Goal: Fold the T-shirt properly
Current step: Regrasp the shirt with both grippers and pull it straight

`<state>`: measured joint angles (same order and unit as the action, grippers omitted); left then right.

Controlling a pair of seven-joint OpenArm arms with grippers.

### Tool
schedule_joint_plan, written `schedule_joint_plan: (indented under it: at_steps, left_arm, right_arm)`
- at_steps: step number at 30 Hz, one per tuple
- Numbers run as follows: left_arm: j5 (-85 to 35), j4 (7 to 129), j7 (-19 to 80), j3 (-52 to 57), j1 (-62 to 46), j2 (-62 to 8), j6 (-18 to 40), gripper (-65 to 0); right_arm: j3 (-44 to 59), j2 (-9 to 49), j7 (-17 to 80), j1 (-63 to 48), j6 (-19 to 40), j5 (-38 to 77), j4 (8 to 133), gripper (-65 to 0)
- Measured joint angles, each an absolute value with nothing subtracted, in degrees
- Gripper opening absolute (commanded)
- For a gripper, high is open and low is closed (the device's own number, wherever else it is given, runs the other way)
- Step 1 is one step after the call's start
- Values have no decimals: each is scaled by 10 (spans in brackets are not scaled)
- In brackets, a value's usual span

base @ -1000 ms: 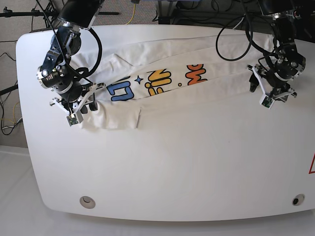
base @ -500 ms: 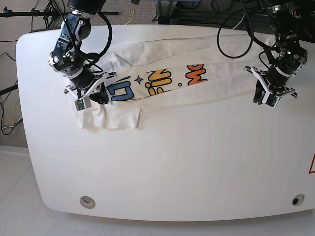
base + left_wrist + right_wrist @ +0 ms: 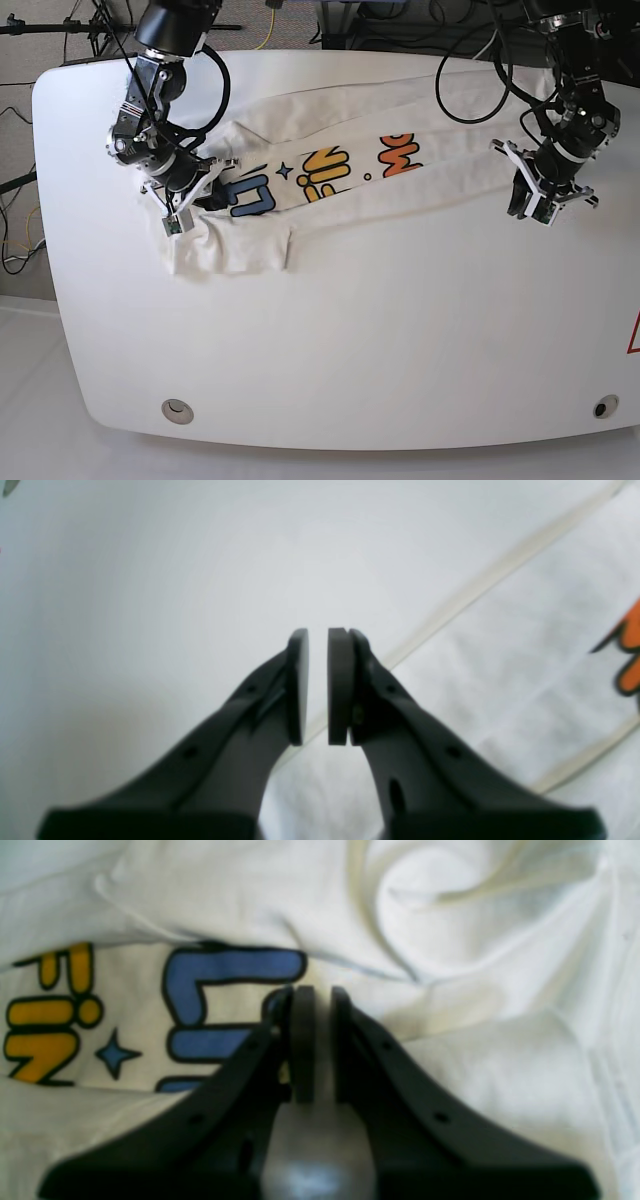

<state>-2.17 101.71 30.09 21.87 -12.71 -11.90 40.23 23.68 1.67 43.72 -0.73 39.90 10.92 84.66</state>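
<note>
Shirt (image 3: 330,175) lies part-folded along table's (image 3: 350,330) far side | left gripper (image 3: 318,685) nearly closed, apparently empty | right gripper (image 3: 319,1045) pinching cloth | we advise lifting both ends level.

T-shirt (image 3: 340,165) stretched across table (image 3: 350,340) rear, between both arms.

Bright, even light; both wrist views soft and blurred.
</note>
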Motion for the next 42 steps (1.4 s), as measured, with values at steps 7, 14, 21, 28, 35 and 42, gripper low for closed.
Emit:
schedule_joint_plan:
  at_steps: [7, 14, 21, 28, 35, 42]
  left_arm:
    - [17, 1004, 291, 193, -130, -121, 401, -266]
    - [28, 990, 292, 189, -137, -120, 403, -198]
    - [25, 963, 312, 194, -137, -121, 401, -565]
    - [28, 933, 288, 189, -133, -118, 401, -650]
    - [27, 936, 274, 186, -120, -111, 401, -649]
    - [29, 952, 274, 187, -114, -101, 401, -593]
  right_arm:
    - [209, 9, 432, 19, 398, 98, 827, -608]
    - [185, -10, 422, 43, 401, 102, 804, -604]
    - [179, -1, 411, 59, 401, 103, 764, -606]
    - [184, 35, 374, 105, 414, 121, 677, -611]
    - [189, 74, 378, 118, 403, 103, 679, -616]
    - [195, 86, 414, 103, 392, 75, 748, -620]
